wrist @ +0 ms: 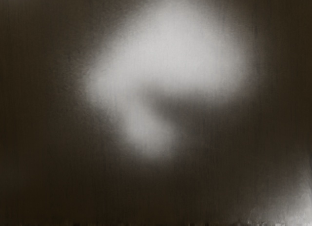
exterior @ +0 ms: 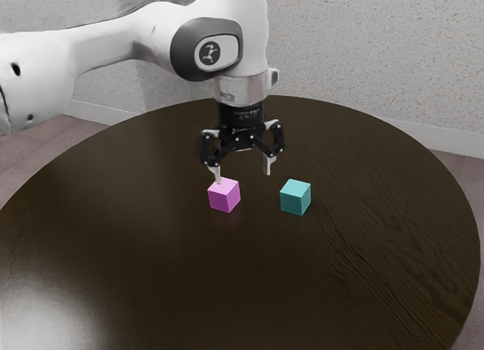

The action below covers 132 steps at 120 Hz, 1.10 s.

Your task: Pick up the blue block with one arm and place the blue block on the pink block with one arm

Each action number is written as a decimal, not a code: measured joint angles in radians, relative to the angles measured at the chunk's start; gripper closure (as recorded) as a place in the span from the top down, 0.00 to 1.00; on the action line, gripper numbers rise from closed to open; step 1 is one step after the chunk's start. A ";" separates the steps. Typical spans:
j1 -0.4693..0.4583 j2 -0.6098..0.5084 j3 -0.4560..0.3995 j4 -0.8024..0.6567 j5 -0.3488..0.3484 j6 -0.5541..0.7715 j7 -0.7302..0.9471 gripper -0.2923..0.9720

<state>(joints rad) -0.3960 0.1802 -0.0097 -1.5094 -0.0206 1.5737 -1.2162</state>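
The jaws stand released and hold nothing. They hang low over the dark round table [exterior: 363,274], just behind the pink block [exterior: 224,195] and close to its top. The blue block [exterior: 295,196] rests on the table near the pink block, toward the exterior view's right of it, untouched. I judge the pick-up is not yet done. Next the jaws must go over the blue block, come down around it and close.

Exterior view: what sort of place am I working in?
Probably a bare simulated test room: a round dark wooden table, a speckled grey wall with white baseboard, and a pink block and blue block near the gripper.
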 joint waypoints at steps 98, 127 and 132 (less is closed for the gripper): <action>0.172 0.670 -0.094 0.452 -0.013 0.447 0.758 0.77; 0.213 0.657 -0.092 0.388 -0.001 0.558 0.995 0.77; 0.220 0.660 -0.092 0.391 0.000 0.574 1.033 0.77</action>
<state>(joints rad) -0.1761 0.8398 -0.1018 -1.1180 -0.0204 2.1480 -0.1829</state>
